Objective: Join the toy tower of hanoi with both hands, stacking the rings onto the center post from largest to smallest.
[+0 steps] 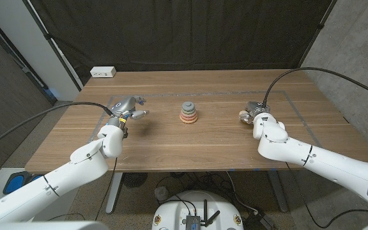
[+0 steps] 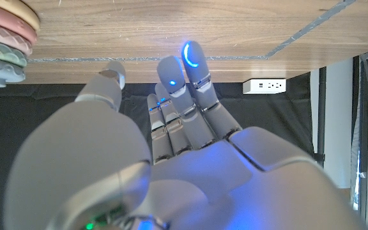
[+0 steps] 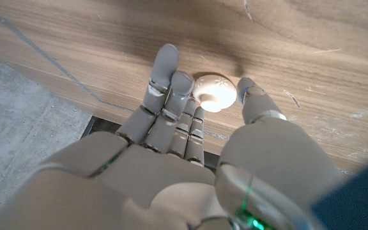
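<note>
Cream-coloured last ring (image 3: 214,92) is lying at the right hand (image 1: 253,114), fingers spread, not gripping; next, pinching and carrying it to the tower (image 1: 188,113). Left hand (image 1: 129,108) is hovering empty, fingers apart.

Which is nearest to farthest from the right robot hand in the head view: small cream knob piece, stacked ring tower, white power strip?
1. Small cream knob piece: right at the right robot hand.
2. Pastel stacked ring tower: table centre, toward the robot's left.
3. White power strip: far left corner of the wooden table.
</note>
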